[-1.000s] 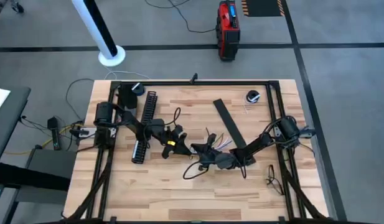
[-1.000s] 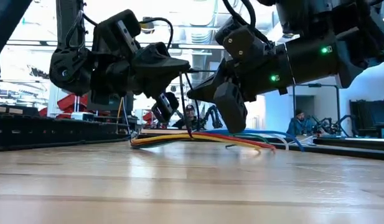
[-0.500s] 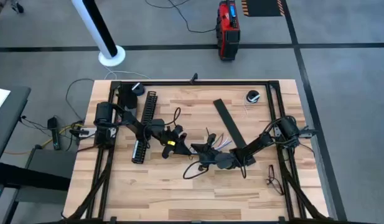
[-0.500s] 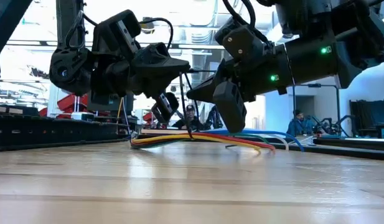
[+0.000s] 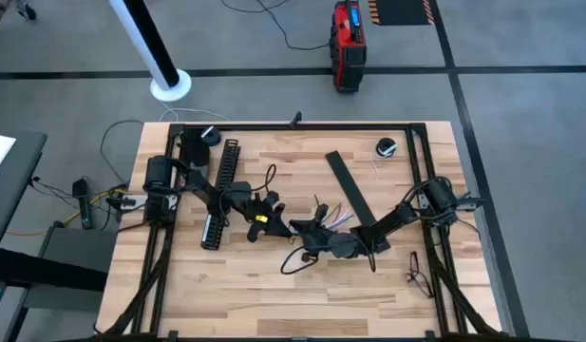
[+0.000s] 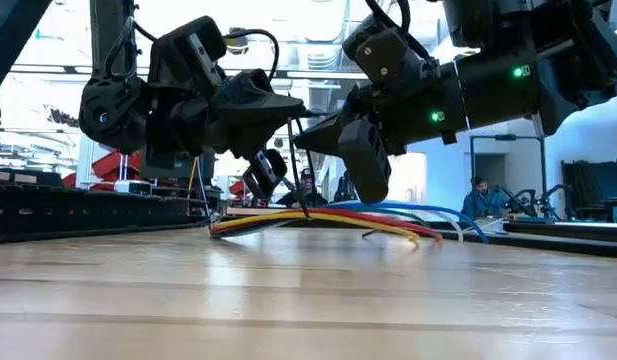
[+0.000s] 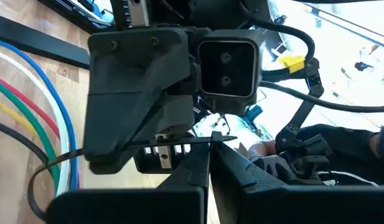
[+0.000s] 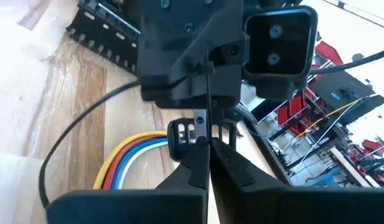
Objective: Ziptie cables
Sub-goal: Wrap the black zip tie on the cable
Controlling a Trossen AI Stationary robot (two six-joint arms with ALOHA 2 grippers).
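The cables, a bundle of yellow, red, blue, white and green wires, lie on the wooden table at its middle, also seen in the low view. A thin black ziptie curls in a loop on the table and runs up between my two grippers. My left gripper and my right gripper face each other tip to tip just above the cables, both shut on the ziptie. Whether the loop goes around the cables I cannot tell. My left gripper pinches the ziptie's thin strip between its two fingertips, coming level from the table's left. The strip lies across the fingers and curves off into the slack loop beside the cables. My right gripper pinches the same strip at its fingertips, coming from the table's right and slanting down. The strip runs on from the fingertips to the left gripper, and the rest arcs slack over the wood.
A black comb-slotted channel lies behind the left arm, and a flat black strip behind the right one. A round black object sits at the far right corner. People show in the room beyond the table.
My right gripper has gone up a little and a little toward the left gripper, still shut on the ziptie. The blue wire under it arches slightly higher. My left gripper has kept still.
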